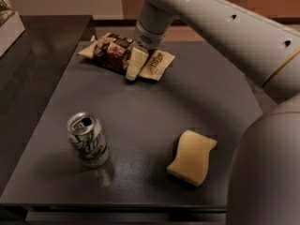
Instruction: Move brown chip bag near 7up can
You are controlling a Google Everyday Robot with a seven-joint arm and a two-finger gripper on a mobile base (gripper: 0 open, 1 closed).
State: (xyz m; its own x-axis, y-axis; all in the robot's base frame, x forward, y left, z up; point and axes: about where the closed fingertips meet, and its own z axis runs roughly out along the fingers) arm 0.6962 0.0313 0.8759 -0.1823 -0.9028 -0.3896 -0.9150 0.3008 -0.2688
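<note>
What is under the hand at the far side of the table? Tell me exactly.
The hand is over the brown chip bag, hiding a strip of it. Both bag ends show; whether it touches cannot be seen.

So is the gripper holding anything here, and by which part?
It is holding nothing. The gripper is down on the brown chip bag, right of the bag's middle, but it is open.
</note>
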